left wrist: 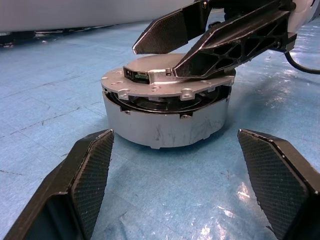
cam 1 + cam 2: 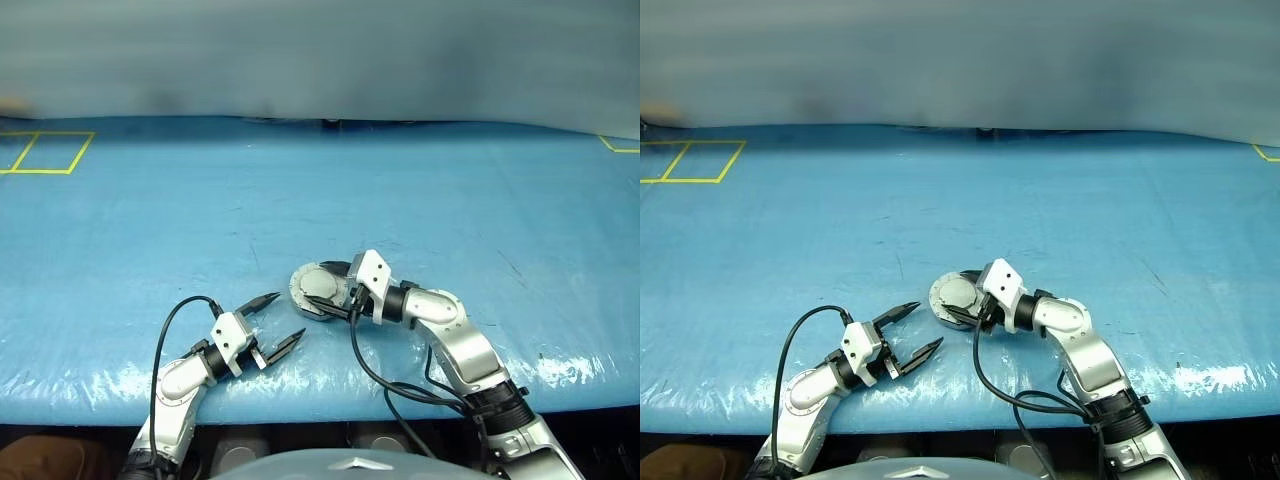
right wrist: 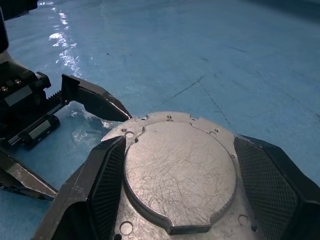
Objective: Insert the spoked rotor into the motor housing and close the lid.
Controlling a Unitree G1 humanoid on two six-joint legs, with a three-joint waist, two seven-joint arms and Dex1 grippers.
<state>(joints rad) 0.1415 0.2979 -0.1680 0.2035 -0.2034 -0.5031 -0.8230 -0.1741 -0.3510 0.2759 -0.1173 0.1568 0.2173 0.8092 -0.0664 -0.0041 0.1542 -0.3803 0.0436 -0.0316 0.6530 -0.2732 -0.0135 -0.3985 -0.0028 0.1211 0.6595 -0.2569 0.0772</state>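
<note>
My right tool (image 2: pixel 338 297) straddles the plain silver disc lid (image 3: pixel 179 170), fingers spread, pressing it onto the round silver motor housing (image 1: pixel 165 125) on the blue worktop (image 2: pixel 450 200). My left tool (image 2: pixel 272 328) gapes empty just beside.

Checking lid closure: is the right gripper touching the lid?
Touching. Left wrist view shows the right gripper fingers resting on the lid.
</note>
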